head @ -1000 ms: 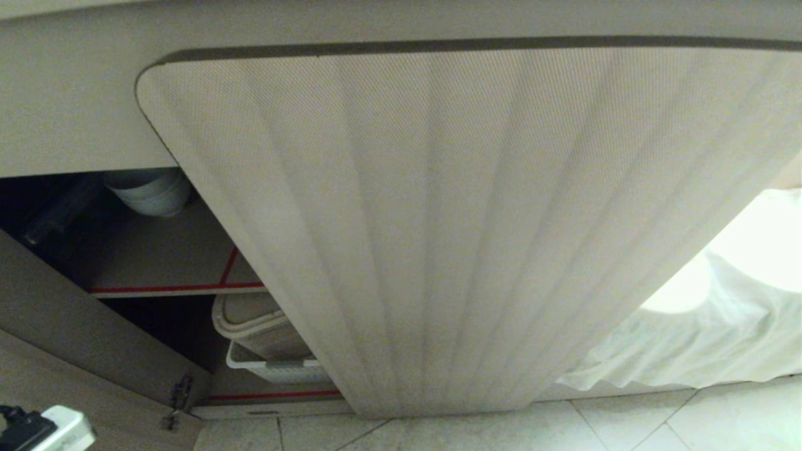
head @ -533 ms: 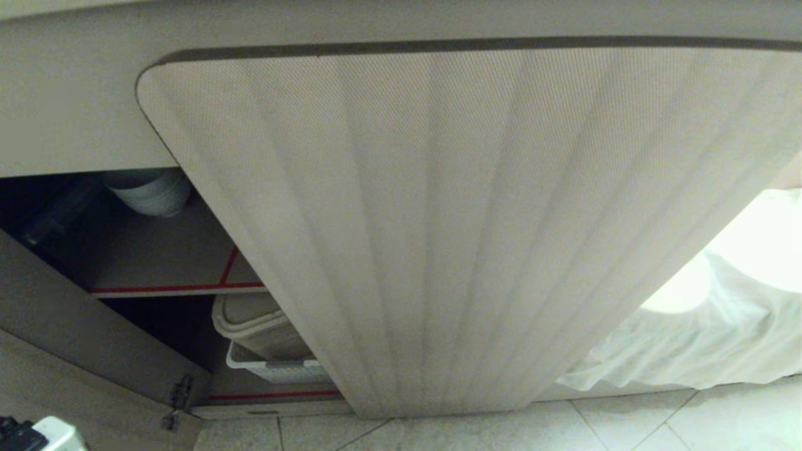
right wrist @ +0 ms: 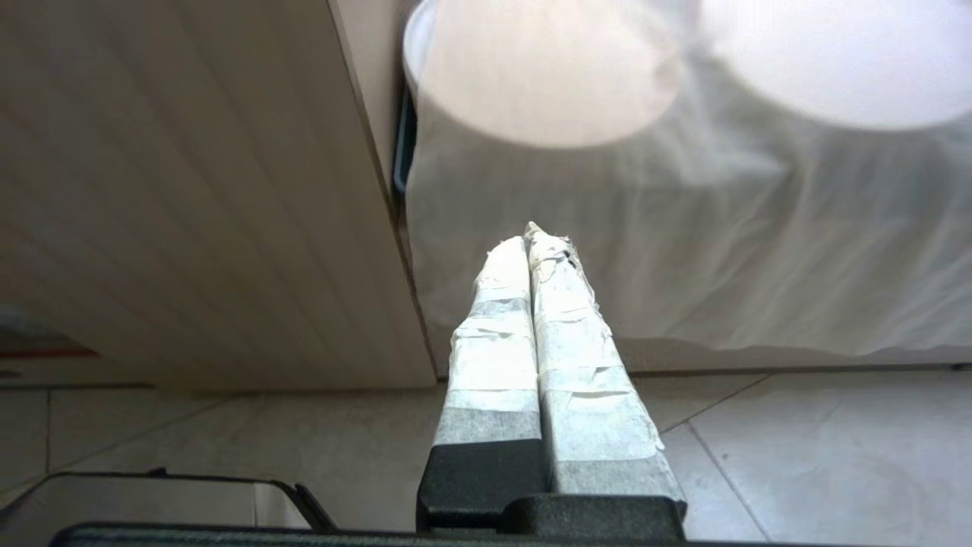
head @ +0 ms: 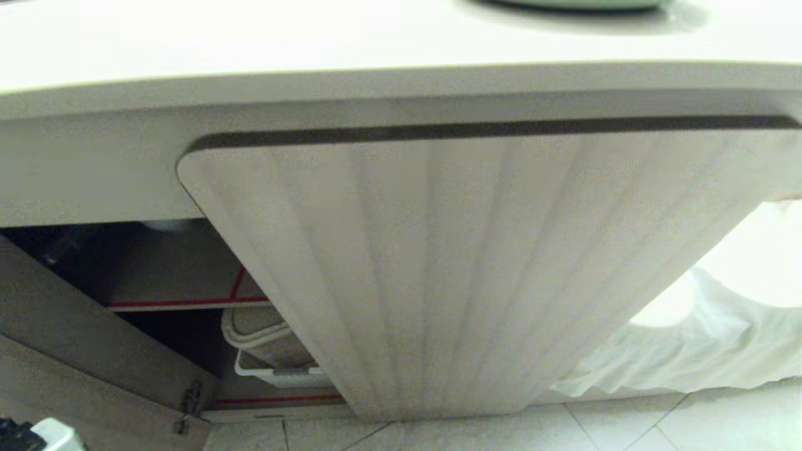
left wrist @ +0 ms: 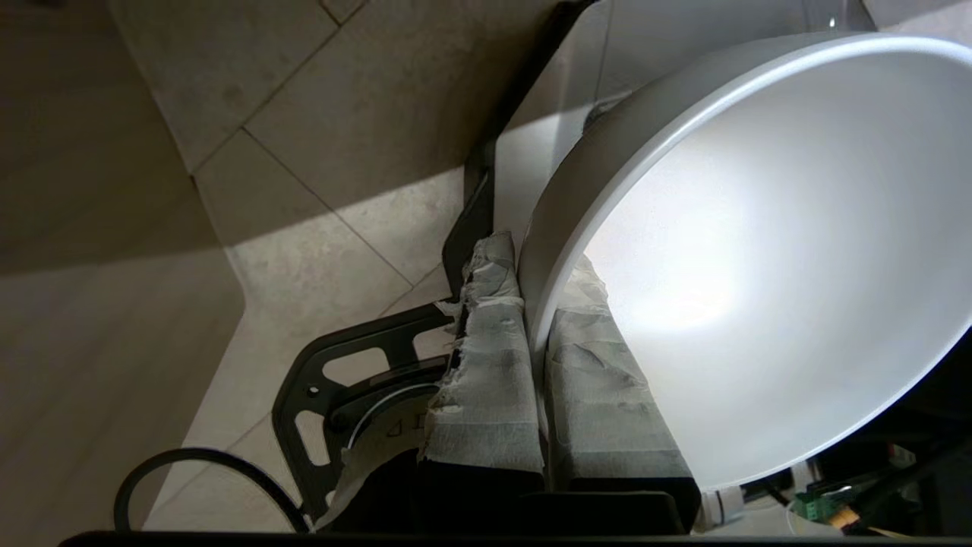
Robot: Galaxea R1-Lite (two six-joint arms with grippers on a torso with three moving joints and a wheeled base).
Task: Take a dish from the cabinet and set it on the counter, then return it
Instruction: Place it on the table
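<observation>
A: Head view first. What fills it?

B: The cabinet (head: 438,275), its ribbed door across the centre, ribs running top to bottom. The counter (head: 250,44) spans the top of the frame. At lower left the cabinet is open: a red-edged shelf (head: 182,294) and below it a white basket (head: 276,373). White cloth (head: 708,344) sits at lower right, floor tiles (head: 564,426) along the bottom.

A: Left wrist view?

B: The left gripper (left wrist: 535,319) has its taped fingers (left wrist: 486,380) pinched narrow on the rim of the white bowl (left wrist: 774,258), one finger inside, one outside. The bowl fills the right of the frame (round, so no long axis), tipped on edge, its hollow facing the camera.

A: Right wrist view?

B: The right gripper (right wrist: 530,235) at centre, fingers pressed together on nothing, pointing at the cloth.
</observation>
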